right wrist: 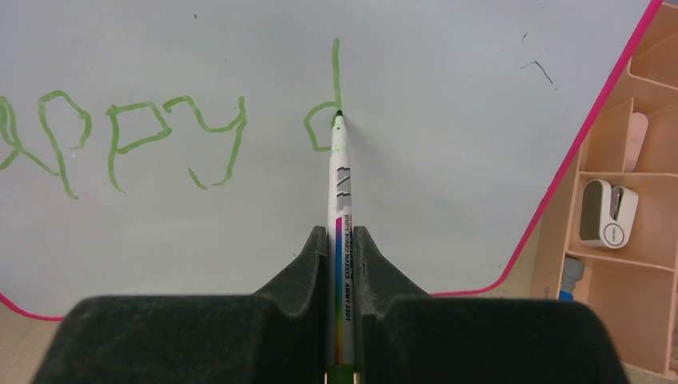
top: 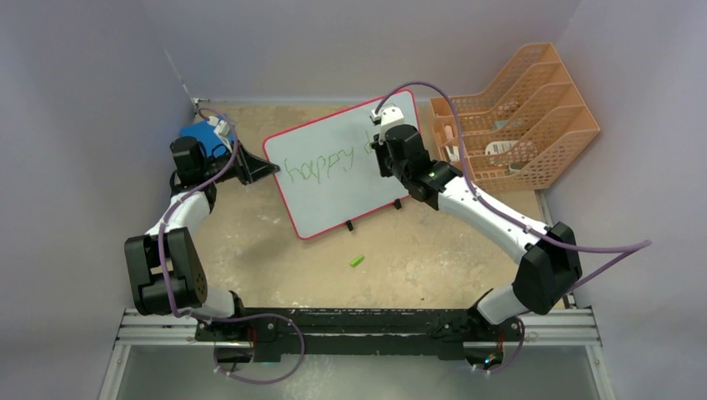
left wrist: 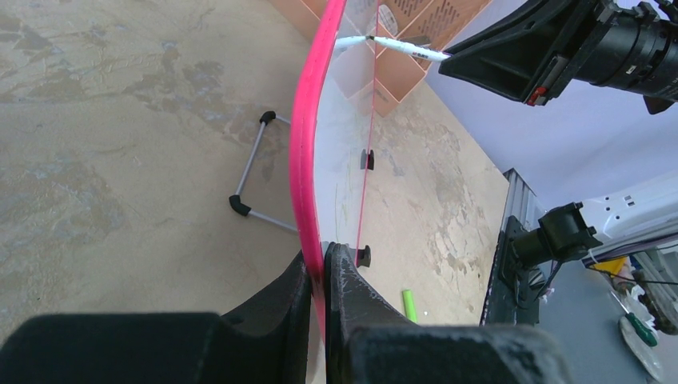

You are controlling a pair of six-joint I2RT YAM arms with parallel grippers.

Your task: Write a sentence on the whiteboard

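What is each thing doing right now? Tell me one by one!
Red-rimmed white whiteboard: propped up on its feet, edge clamped.
Green handwritten sentence: unfinished, reads "happy d".
White-barrelled green marker: uncapped, tip touching the board at the "d".
Small green marker cap: off, lying on the table.
Left gripper: jaws shut on the whiteboard's rim.
Right gripper: jaws shut on the marker.
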